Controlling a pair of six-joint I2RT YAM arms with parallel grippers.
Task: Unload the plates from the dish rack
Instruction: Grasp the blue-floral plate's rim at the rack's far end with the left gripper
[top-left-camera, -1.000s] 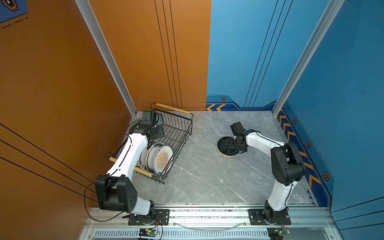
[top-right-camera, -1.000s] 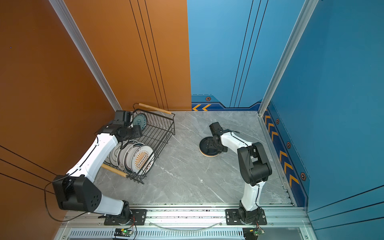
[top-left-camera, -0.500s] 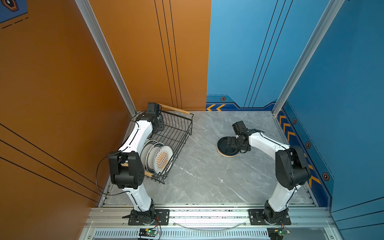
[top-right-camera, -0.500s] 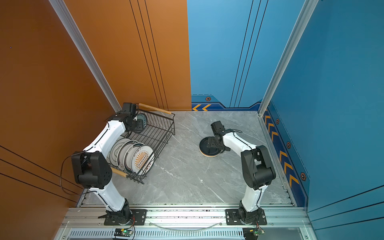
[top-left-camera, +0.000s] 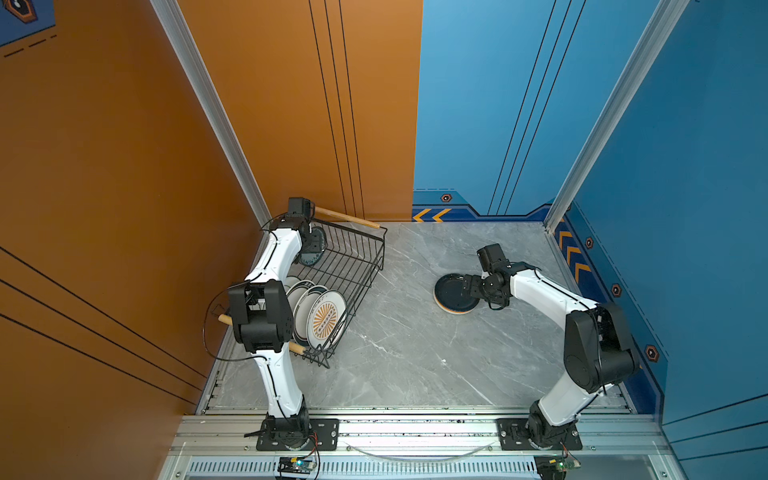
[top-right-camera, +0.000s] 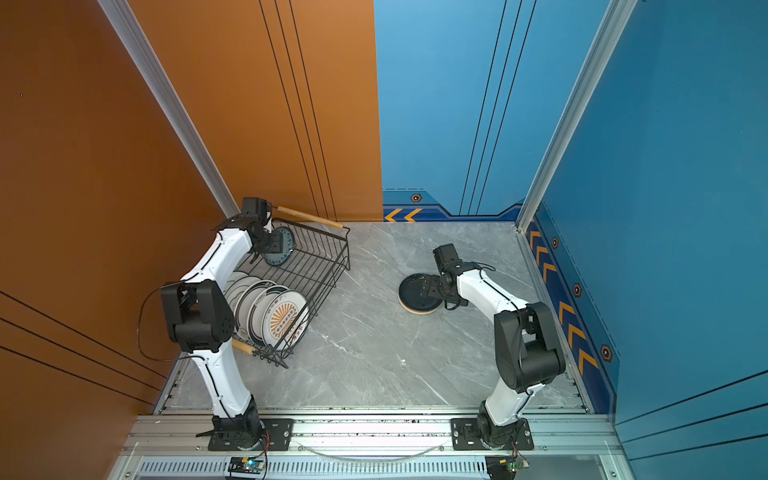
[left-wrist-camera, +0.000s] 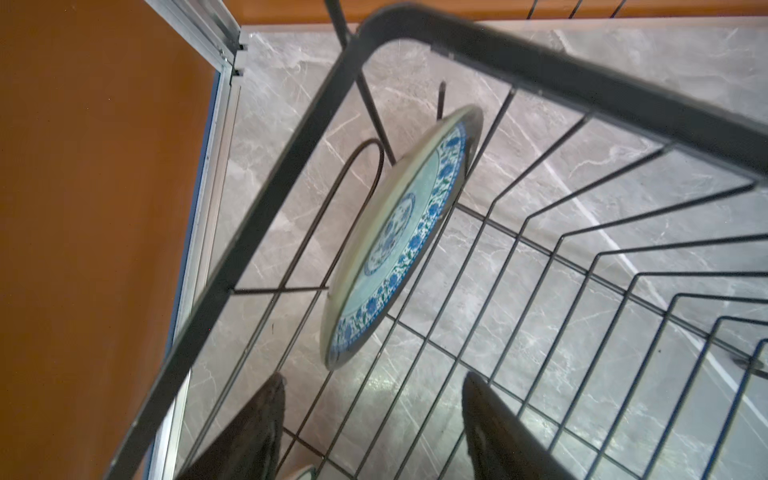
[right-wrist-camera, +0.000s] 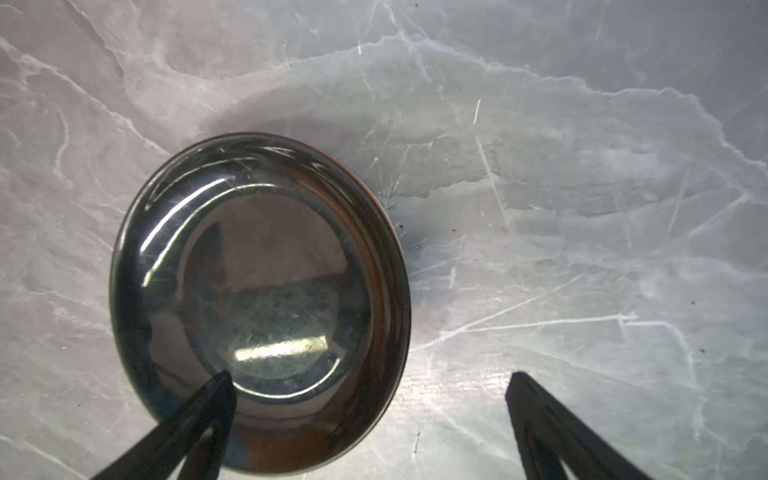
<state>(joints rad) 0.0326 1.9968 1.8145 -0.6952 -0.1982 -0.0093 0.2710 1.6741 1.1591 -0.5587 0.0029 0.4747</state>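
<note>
Near teal plate (left-wrist-camera: 399, 237), left pincer (left-wrist-camera: 374, 379), seemingly apart.

Tabletop (top-left-camera: 415, 353): grey marble-look slab with pale veins, glossy, lying between the walls.
Side wall, orange (top-left-camera: 124, 166): plain, crossed by thin dark slanting lines.
Back wall, orange half (top-left-camera: 291, 104): thin dark lines run down it; it meets the blue half (top-left-camera: 478, 104) at a straight seam.
Side wall, blue (top-left-camera: 706, 166): darker blue.
Corner posts (top-left-camera: 208, 108): pale aluminium profiles, one at each back corner.
Chevrons (top-left-camera: 432, 215): yellow, on a dark blue skirting at the back wall's foot; more run along the blue side.
Hexagon badge (top-left-camera: 446, 198): small, just above the back chevrons.
Front rail (top-left-camera: 415, 432): aluminium, along the near edge.
Circuit board (top-left-camera: 297, 464): small, lit green, below the rail.
</note>
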